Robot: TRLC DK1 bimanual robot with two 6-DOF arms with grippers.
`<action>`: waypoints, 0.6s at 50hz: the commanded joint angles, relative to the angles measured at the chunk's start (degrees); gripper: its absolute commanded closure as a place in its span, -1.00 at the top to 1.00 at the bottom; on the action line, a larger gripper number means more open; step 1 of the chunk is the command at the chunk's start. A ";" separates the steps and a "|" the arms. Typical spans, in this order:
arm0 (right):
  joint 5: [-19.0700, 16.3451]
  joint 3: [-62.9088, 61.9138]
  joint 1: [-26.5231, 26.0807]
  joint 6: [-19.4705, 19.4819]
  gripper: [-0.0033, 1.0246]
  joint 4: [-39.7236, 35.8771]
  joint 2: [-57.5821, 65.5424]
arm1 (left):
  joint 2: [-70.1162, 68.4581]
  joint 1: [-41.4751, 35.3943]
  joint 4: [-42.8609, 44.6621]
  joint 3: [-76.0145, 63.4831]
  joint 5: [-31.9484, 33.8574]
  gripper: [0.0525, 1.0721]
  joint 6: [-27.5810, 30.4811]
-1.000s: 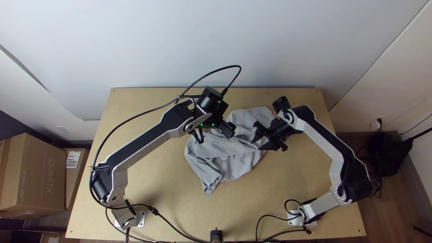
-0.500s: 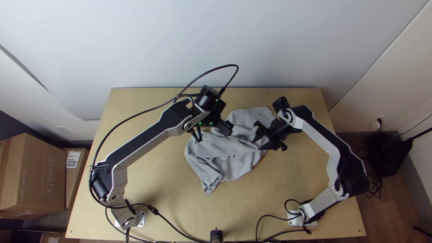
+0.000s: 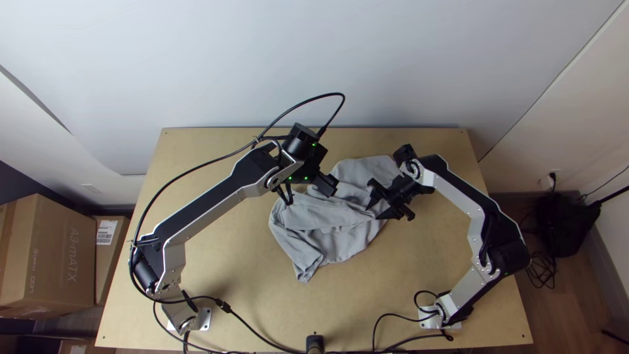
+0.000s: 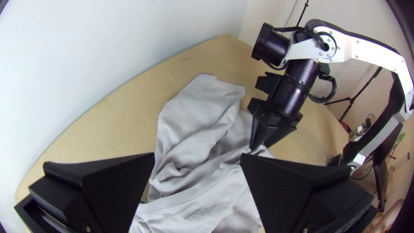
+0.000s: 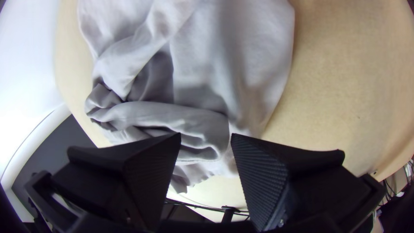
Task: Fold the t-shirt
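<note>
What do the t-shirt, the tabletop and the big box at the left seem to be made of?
T-shirt: soft, matte grey fabric, perhaps cotton jersey, going by its loose, rounded folds.
Tabletop: light wood, possibly a plywood sheet, smooth; the even tan face leaves the exact type open.
Box: matte brown cardboard, by its flat, creased-edge sides.

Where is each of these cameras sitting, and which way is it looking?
Top view: high over the table's near edge, looking steeply down; both arms show, over the grey shirt.
Left wrist view: on the left arm's wrist, facing the shirt, its own fingers and the other arm.
Right wrist view: on the right arm's wrist, facing the shirt, past its own fingers.
All share the shirt.
</note>
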 commanded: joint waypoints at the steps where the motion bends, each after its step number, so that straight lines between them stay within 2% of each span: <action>1: -0.46 -1.84 0.51 0.19 0.07 0.16 1.63 | -1.35 0.52 0.54 -1.24 -0.16 0.88 1.55; 5: -0.37 -2.01 0.86 0.19 0.00 0.86 1.81 | -1.17 0.79 0.63 -1.24 -0.16 0.88 1.99; 8: -0.20 -2.28 0.69 0.36 -0.44 2.09 1.10 | -1.00 0.88 0.80 -1.24 -0.16 0.88 2.26; 11: -0.11 -3.07 0.86 0.63 -0.57 3.59 -0.30 | -0.56 1.14 1.16 -1.15 -0.16 0.88 2.61; 13: -0.20 -2.98 0.95 0.27 -0.89 3.59 -0.57 | -0.12 1.40 1.60 -1.24 -0.16 0.88 2.87; 14: -0.28 -3.16 1.04 0.10 -0.96 3.41 -0.83 | 0.23 1.58 1.68 -1.24 -0.16 0.88 2.96; 30: -0.20 -4.83 2.10 -4.91 -0.95 1.74 -11.55 | 9.64 3.07 4.14 4.21 0.37 0.88 3.49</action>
